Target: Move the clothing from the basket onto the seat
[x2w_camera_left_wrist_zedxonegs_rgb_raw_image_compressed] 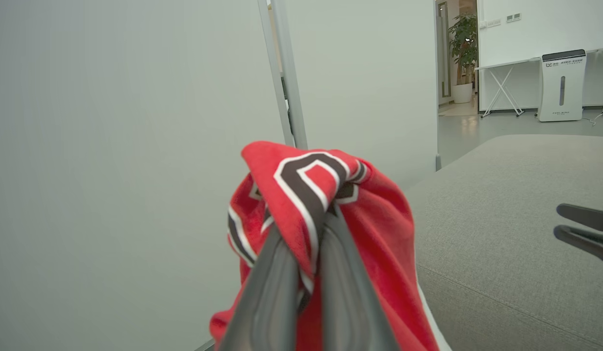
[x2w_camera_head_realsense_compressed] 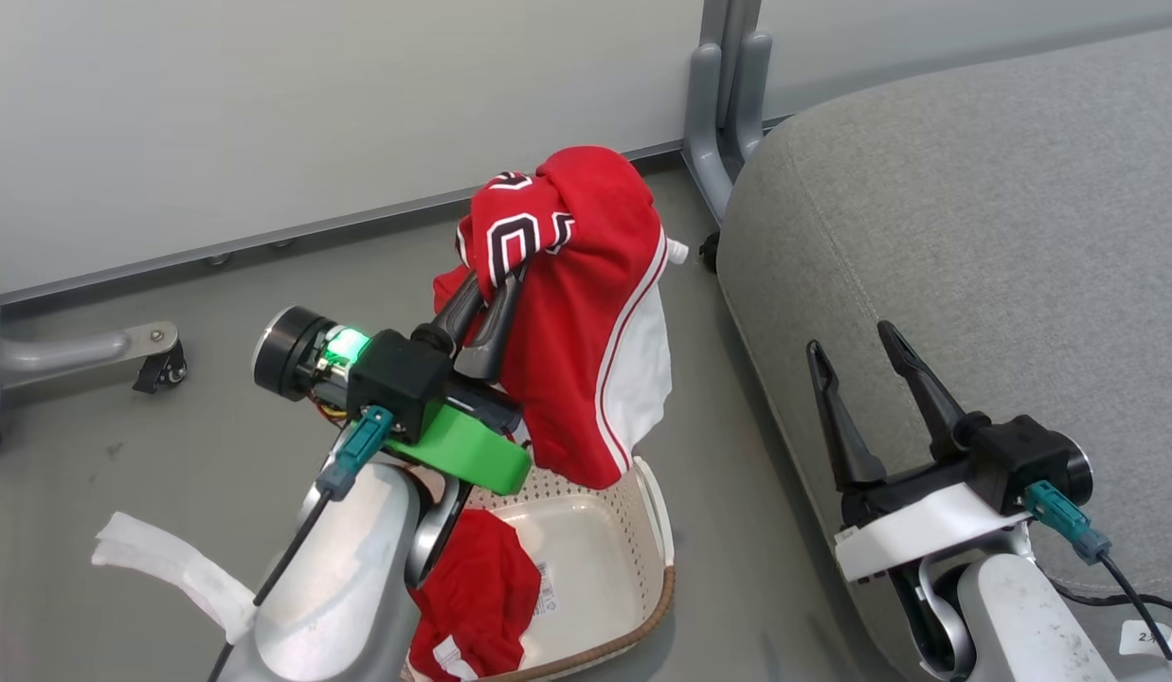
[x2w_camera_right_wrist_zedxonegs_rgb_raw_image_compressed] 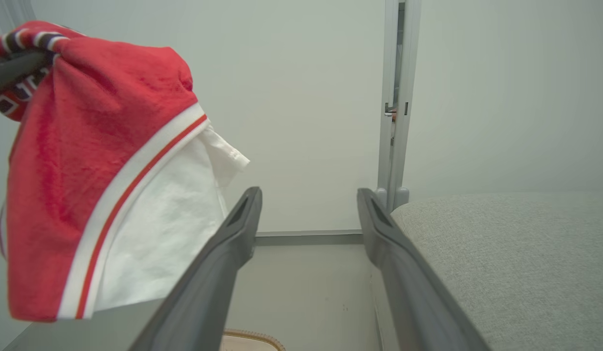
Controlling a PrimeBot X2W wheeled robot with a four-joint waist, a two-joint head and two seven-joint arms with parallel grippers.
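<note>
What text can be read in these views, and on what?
"O" or "0", other letters folded away: red jersey with dark white-edged lettering.
Printed label inside cream perforated plastic basket: too small.
Logo on white floor-standing appliance: blurred.
"2", rest unclear: white tag beside pale right forearm.

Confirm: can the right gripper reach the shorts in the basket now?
Probably yes: right gripper is open, and the basket is bare on its right. The left forearm and hanging jersey crowd the shorts.
</note>
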